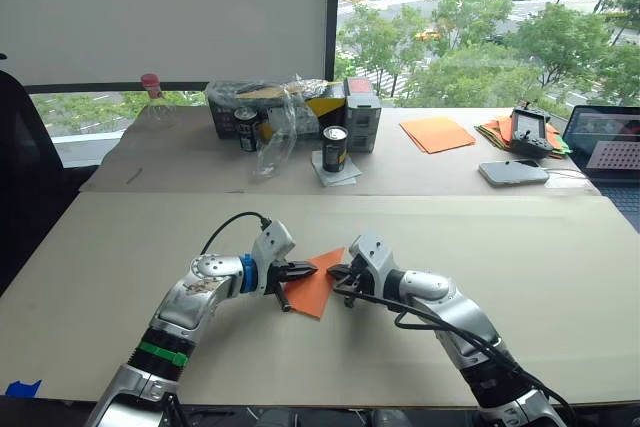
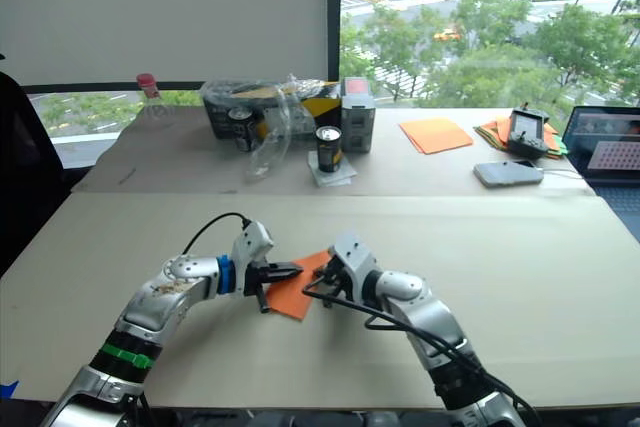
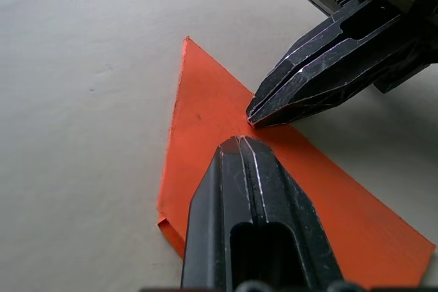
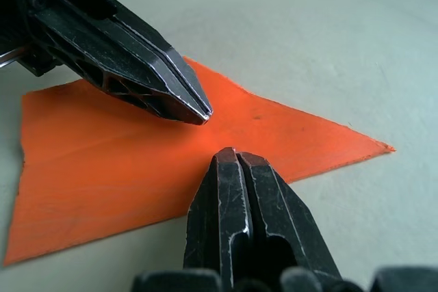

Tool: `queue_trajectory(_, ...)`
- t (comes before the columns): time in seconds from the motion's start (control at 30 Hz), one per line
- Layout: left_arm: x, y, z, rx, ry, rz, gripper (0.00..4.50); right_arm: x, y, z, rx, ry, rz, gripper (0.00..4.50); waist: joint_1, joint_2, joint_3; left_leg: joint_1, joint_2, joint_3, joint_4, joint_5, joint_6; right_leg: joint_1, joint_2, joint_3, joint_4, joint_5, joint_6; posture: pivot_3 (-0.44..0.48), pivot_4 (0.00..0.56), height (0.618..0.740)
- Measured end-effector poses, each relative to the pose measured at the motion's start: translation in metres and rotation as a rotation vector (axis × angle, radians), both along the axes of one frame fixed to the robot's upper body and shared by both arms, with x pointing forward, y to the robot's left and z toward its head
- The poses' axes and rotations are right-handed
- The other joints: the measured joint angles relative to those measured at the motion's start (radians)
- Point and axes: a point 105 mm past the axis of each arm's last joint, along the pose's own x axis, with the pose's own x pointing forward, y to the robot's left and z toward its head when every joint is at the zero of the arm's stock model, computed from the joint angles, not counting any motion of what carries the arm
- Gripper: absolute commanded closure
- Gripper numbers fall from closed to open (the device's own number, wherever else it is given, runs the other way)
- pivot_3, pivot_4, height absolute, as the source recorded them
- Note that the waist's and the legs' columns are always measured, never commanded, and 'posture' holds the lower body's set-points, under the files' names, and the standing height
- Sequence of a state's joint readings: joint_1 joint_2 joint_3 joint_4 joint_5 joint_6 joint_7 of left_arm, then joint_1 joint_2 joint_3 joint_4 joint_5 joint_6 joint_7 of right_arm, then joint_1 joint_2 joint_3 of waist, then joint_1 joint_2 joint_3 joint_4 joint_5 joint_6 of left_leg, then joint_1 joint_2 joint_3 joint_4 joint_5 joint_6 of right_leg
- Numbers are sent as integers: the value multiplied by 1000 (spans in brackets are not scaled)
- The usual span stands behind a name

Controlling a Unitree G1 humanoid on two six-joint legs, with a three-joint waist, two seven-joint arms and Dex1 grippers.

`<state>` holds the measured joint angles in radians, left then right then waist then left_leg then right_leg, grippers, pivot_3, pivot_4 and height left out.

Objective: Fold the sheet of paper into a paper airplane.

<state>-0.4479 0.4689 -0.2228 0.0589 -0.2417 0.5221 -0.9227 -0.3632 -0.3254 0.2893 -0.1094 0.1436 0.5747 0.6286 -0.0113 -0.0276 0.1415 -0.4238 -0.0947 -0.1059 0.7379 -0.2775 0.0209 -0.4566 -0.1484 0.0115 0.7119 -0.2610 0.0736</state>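
The bright orange sheet of paper [image 1: 316, 289] lies flat on the pale table [image 1: 120, 247], folded into a pointed wedge like a paper airplane, with its tip pointing away from me. From the left, my left gripper [image 1: 309, 269] is shut, its tips resting on the paper's middle [image 3: 205, 121]. My right gripper [image 1: 336, 272] comes from the right, also shut, and its tips touch the paper [image 4: 102, 162] almost nose to nose with the left ones. Neither gripper holds paper between its fingers.
On the far table stand two cans [image 1: 335, 147], a cardboard box with plastic wrap [image 1: 290, 107] and a bottle [image 1: 152, 95]. A stack of orange sheets [image 1: 437, 133], a multicoloured paper bundle [image 1: 497, 130], a phone [image 1: 513, 172] and a laptop [image 1: 608, 147] lie at the far right.
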Motion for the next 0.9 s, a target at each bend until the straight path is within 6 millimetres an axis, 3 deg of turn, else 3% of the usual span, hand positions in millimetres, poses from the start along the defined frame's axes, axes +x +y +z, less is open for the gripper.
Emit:
queue_trajectory(0.17, 2, 0, -3, 57, -36, -13, 4468, 4, -1, -1, -5, -29, 0, 4500, 0, 0, 0, 1, 0, 0, 0, 0, 0, 1, 0, 0, 0, 0, 0, 0, 150, 670)
queue_trajectory(0.53, -1, -1, -6, 85, -67, 6, 4468, 51, -22, 2, -51, -110, -75, 4500, -2, 0, -1, 6, 0, 0, 0, 0, 0, 4, 0, 0, 0, 0, 0, 0, 150, 670)
queue_trajectory(0.77, -2, 0, -5, 82, -73, 15, 4468, 60, -30, 6, -11, -155, -121, 4500, -3, 0, -1, 3, 0, 0, 0, 0, 0, 2, 0, 1, 1, 0, 0, 0, 150, 670)
queue_trajectory(0.9, -1, 1, -4, 79, -72, 14, 4468, 49, -29, 20, 12, -220, -42, 4500, -4, 0, -1, 1, 0, 0, 0, 0, 0, 0, 0, 1, 2, 0, 0, 0, 150, 670)
